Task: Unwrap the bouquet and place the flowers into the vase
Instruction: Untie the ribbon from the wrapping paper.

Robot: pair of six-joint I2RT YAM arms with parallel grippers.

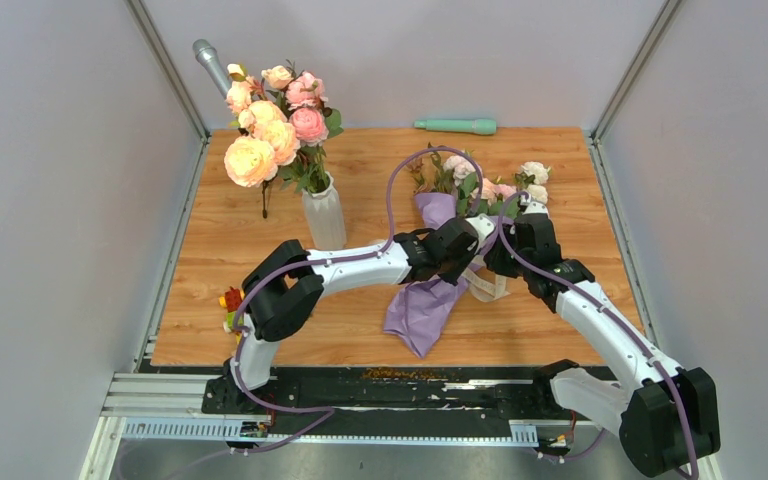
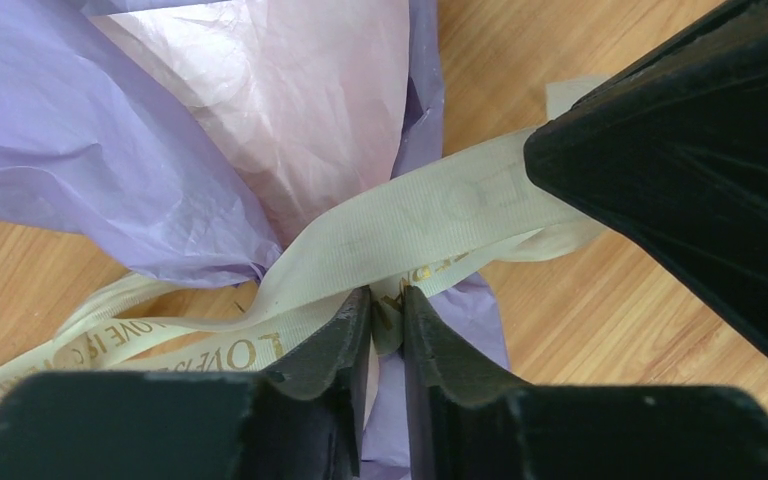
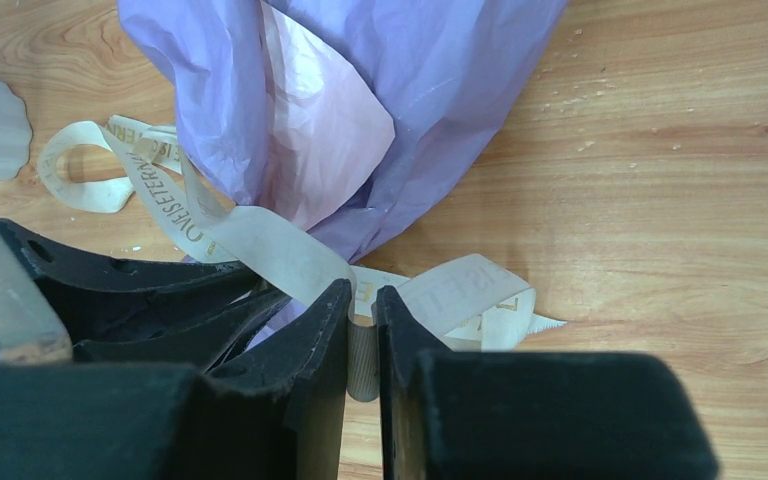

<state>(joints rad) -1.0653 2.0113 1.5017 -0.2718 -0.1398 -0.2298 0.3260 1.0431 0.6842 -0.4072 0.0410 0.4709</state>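
Observation:
The bouquet lies on the wooden table, its lilac paper (image 1: 428, 300) spread toward the front and its small white and pale pink flowers (image 1: 505, 188) pointing to the back right. A beige ribbon (image 2: 430, 205) with gold lettering is tied round the paper's waist. My left gripper (image 2: 388, 305) is shut on a strand of that ribbon. From the other side my right gripper (image 3: 362, 300) is shut on another strand of the ribbon (image 3: 260, 240). Both grippers meet at the knot. The white ribbed vase (image 1: 325, 218) stands to the left.
Large peach and pink blooms (image 1: 272, 125) fill the vase. A teal cylinder (image 1: 456, 126) lies at the table's back edge, and a grey metal rod (image 1: 210, 62) leans in the back left corner. A small red and yellow object (image 1: 230, 300) sits by the left arm.

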